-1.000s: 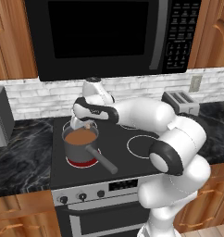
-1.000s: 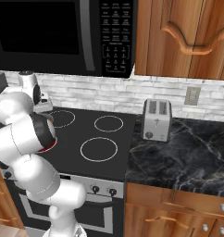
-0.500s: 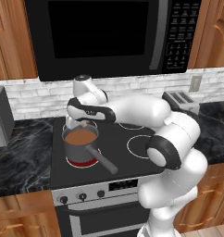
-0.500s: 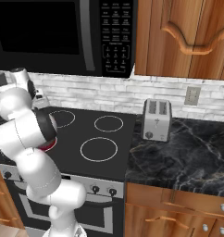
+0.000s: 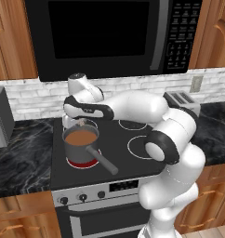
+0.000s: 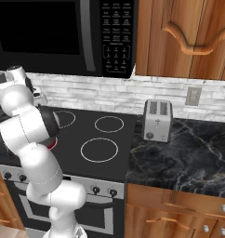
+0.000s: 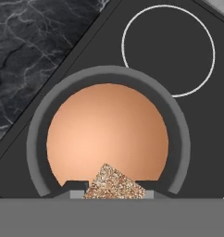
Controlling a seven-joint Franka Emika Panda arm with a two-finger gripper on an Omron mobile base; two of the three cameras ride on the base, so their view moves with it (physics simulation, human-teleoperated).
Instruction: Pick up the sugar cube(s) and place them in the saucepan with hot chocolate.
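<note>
**Sugar cube held above the saucepan**

The sugar cube (image 7: 115,182), speckled brown, sits clamped between the fingertips of the gripper (image 7: 113,192), directly over the hot chocolate (image 7: 107,134). The saucepan (image 5: 82,148) stands on the front left burner (image 5: 84,160) of the stove (image 5: 112,144), which glows red beneath it; its handle (image 5: 101,159) points forward and right. The toaster (image 6: 157,120) stands right of the saucepan, on the counter (image 6: 188,153). Microwave (image 5: 114,35) keypad markings above the saucepan are too small to read.
</note>
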